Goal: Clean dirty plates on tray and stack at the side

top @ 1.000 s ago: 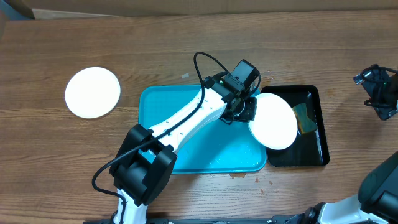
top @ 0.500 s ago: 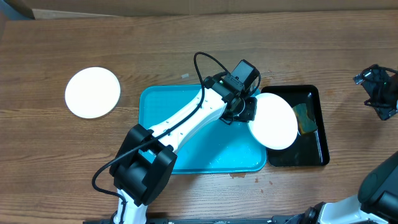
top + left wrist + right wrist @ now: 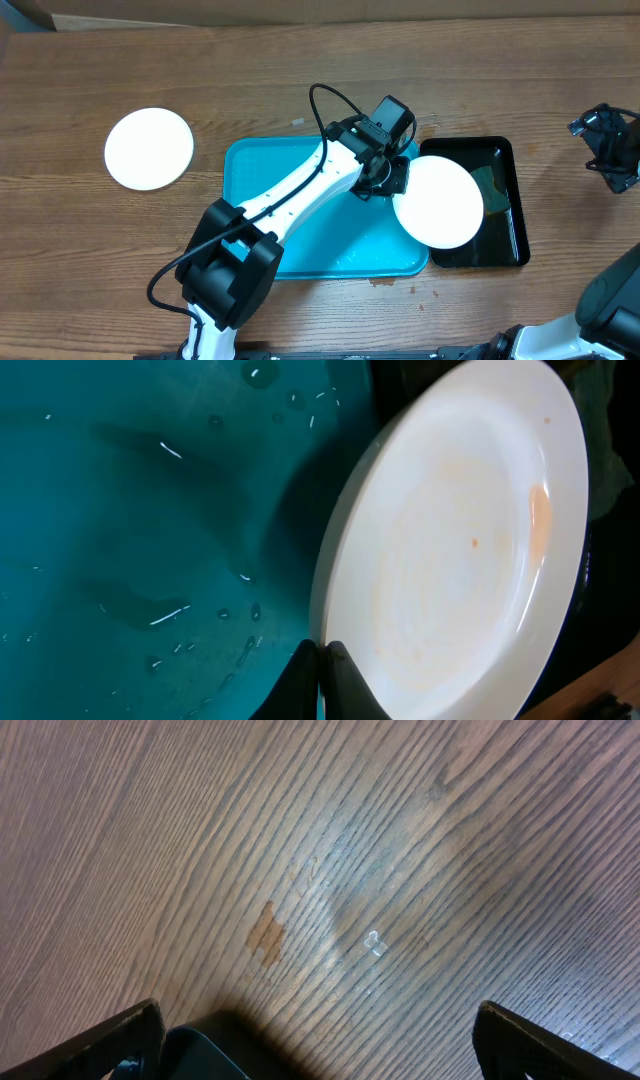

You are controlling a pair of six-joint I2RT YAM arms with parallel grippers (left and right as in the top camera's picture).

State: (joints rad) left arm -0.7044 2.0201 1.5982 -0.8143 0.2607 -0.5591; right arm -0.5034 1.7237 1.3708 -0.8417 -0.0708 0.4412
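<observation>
Underneath, wood-grain table point(image 3: 250, 70), wet turquoise tray point(image 3: 370, 240).

Your left claw point(image 3: 320, 660) just rolled the plate point(image 3: 438, 200) flatter. From above it's rounder now, spreading wider over the tray's point(image 3: 250, 200) right end.

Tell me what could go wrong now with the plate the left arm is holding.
The left end effector pinches the white plate only at its rim, over the black tray; it could slip or pivot and hit the tray's wall. An orange smear shows on the plate, so stacking it now would likely carry sauce along.
</observation>
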